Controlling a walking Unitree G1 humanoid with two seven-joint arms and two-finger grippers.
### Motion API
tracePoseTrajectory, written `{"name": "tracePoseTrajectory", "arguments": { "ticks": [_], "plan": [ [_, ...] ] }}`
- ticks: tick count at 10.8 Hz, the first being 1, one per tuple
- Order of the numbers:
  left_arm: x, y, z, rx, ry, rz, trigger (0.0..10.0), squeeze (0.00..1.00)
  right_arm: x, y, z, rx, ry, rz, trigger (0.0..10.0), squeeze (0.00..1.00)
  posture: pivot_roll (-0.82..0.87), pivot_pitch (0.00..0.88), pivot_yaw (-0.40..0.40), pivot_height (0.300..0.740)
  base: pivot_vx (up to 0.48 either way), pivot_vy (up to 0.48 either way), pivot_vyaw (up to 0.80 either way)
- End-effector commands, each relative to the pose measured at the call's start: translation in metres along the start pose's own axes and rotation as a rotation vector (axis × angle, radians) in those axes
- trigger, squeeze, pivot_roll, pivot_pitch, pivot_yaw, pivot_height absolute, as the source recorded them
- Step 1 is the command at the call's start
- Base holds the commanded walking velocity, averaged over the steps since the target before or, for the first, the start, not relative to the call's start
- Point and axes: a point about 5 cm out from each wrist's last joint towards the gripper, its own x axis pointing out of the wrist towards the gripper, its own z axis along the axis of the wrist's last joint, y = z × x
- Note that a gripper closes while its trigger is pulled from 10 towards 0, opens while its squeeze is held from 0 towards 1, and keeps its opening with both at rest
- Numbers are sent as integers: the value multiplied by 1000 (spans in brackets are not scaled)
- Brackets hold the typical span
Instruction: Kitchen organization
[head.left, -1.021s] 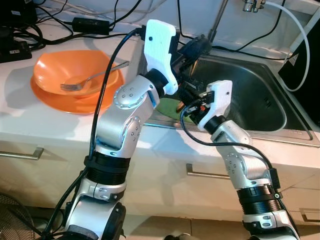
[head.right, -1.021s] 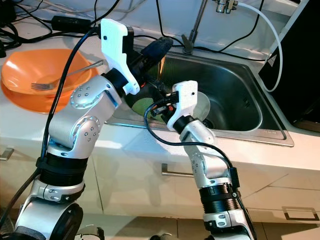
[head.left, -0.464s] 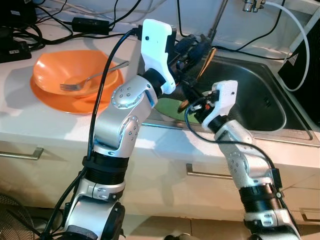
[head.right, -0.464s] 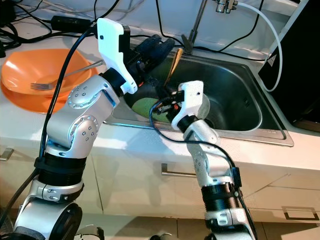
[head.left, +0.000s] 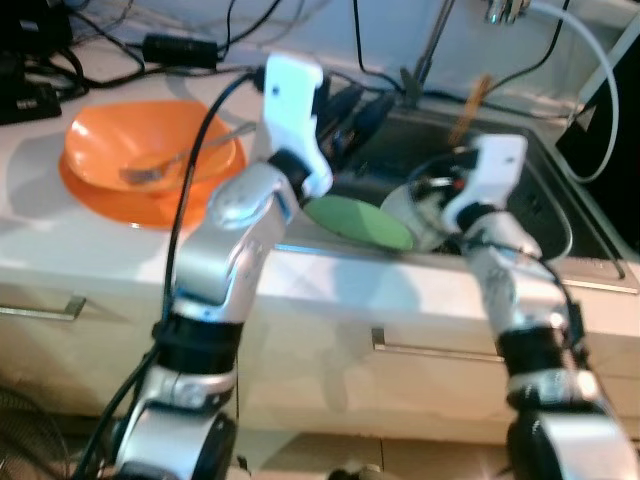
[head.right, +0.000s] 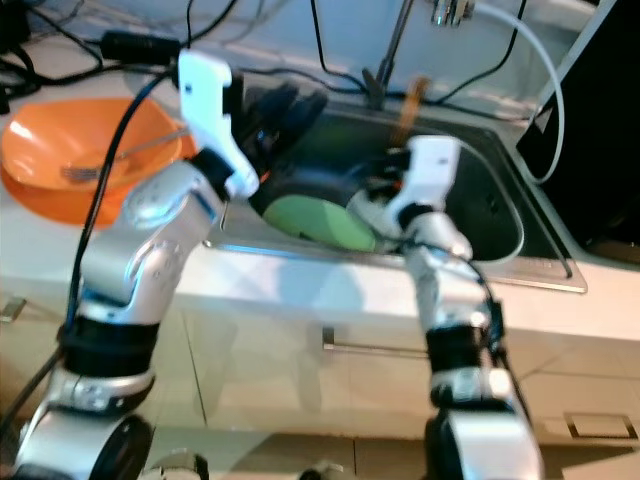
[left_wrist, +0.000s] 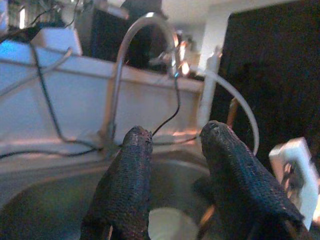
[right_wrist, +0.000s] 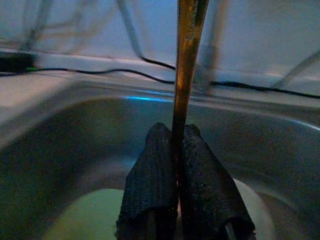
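Chopstick (right_wrist: 186, 60) now higher, right gripper (right_wrist: 176, 150) clamped.

In the blurred scene, a green plate (head.right: 318, 222) leans in the sink (head.right: 520, 240) between both arms, while an orange bowl (head.right: 70, 150) holding a fork (head.right: 110, 160) sits left.

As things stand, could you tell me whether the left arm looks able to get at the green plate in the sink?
Probably yes. The left claw hangs open over the sink's left edge, and the green plate lies just below it, uncovered. The right claw, shut on a brown stick, is further right.
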Motion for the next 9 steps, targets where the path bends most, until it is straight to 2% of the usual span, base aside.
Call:
{"name": "tracePoseTrajectory", "arguments": {
  "ticks": [1, 2, 3, 4, 6, 9],
  "plan": [
    [0, -5, -1, 30, 18, -17, 10000, 0, 1, -11, 4, -17, -10, -45, 10000, 0, -3, 57, -158, 719, 0, 0, 0],
    [-4, -2, -11, 79, 77, -4, 10000, 0, 4, -14, 4, -26, -9, -55, 10000, 0, -1, 58, -159, 719, 0, 0, 0],
    [-12, -3, -31, 161, 183, -17, 10000, 0, 9, -16, 2, -39, -1, -71, 10000, 0, -1, 60, -160, 719, 0, 0, 0],
    [-17, -4, -45, 189, 251, -28, 10000, 0, 13, -16, 0, -43, 9, -79, 10000, 0, -1, 60, -160, 719, 0, 0, 0],
    [-27, -7, -70, 208, 369, -53, 10000, 0, 17, -12, -7, -57, 42, -69, 10000, 0, 0, 60, -160, 719, 0, 0, 0],
    [-36, -14, -83, 217, 440, -95, 10000, 0, 21, -5, -22, -75, 107, -54, 10000, 0, 4, 61, -164, 719, 0, 0, 0]
  ]
}}
